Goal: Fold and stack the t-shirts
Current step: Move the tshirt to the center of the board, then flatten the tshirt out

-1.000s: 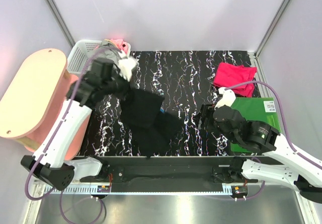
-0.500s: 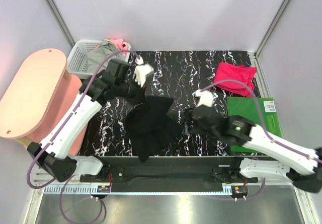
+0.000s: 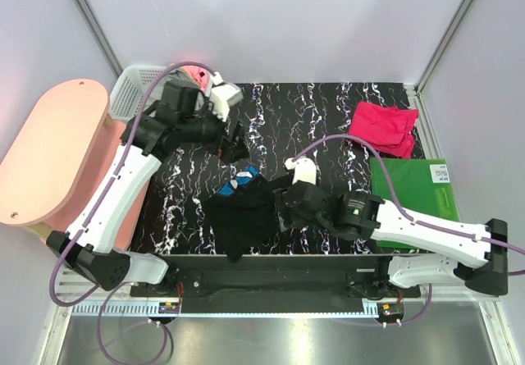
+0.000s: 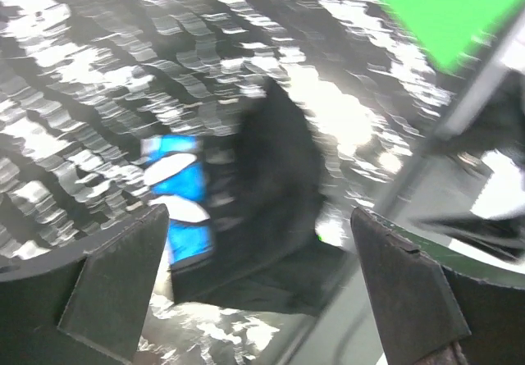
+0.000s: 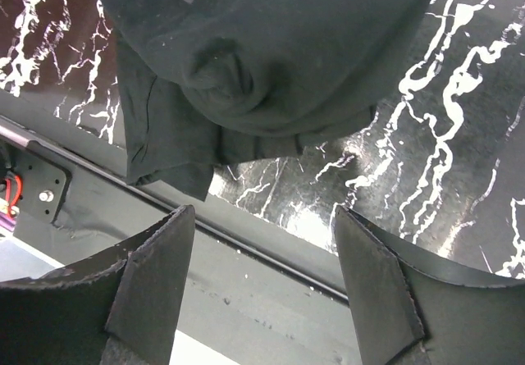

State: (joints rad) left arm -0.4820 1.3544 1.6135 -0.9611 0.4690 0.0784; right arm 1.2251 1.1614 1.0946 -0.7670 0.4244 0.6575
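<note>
Progress looks about halfway at best. The plain crimson-pink cloth t-shirt (image 3: 384,127) lies in a compact bundle at the far right of the black, white-veined worktop (image 3: 328,115), just beyond the flat green board (image 3: 414,189). It looks folded, though how neatly is hard to tell. The black cloth t-shirt with a blue-and-white print (image 3: 242,213) lies crumpled and unfolded at the near edge, a scrap of print showing. The left pincer (image 3: 235,145) hangs over the worktop beyond that heap, fingers wide apart with nothing between them. The right pincer (image 5: 262,275) hovers just over the heap's near-right side, also spread and empty. More cloth shows in the white plastic lattice basket (image 3: 127,94), so further shirts may wait. Flattening, folding and stacking the black shirt remain.
</note>
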